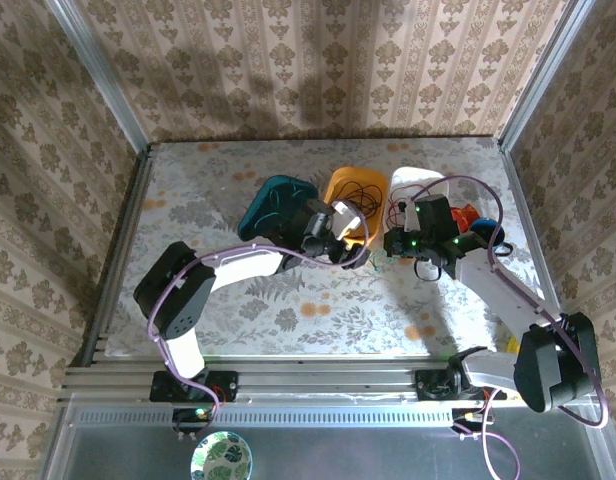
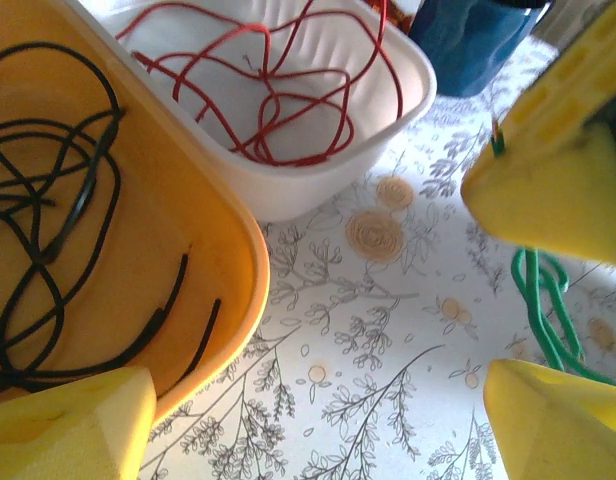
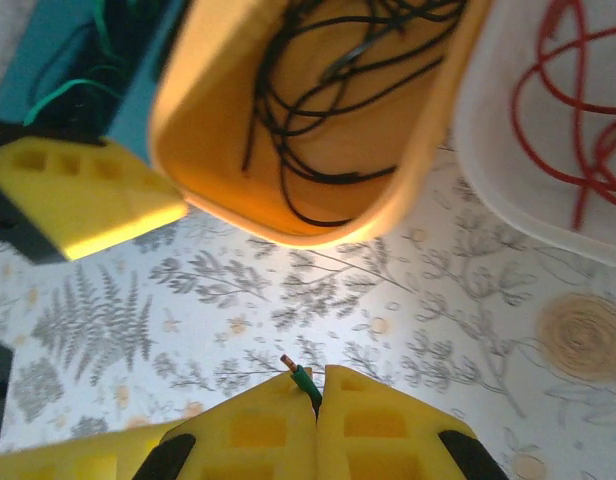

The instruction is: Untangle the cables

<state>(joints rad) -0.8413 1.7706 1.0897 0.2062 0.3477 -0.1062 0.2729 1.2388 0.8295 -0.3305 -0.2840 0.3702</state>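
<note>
A: The right gripper [image 3: 317, 390] is squeezed tight shut. It has the very tip of the green cable [image 3: 305, 381] pinched in its fingers. See the little copper end poking out?

B: Yes. And the left gripper [image 2: 318, 405]?

A: Wide open, holding nothing. It hangs just in front of the orange bin [image 2: 228, 260], very near the other gripper. The rest of the green cable hangs in loops in the air, right by one of its fingers.

B: So what could go wrong?

A: I think the tip could slip out, because so little of it is held. A loop could also catch on the open finger and pull into a knot. And the two grippers are so close that they could bump.

B: What about the bins?

A: The orange bin holds the black cable [image 2: 83, 200]. The white bin [image 2: 318, 190] beside it holds the red cable [image 2: 293, 160]. The teal bin [image 1: 273, 205] is on the other side. They stand in a row toward the far edge. One push could tip a bin and mix the cables up.

B: Where is there room?

A: The near half of the tabletop and the left side are bare. Toward the right edge it is crowded with red and blue things [image 1: 473, 215]. I can't tell what they are.
</note>
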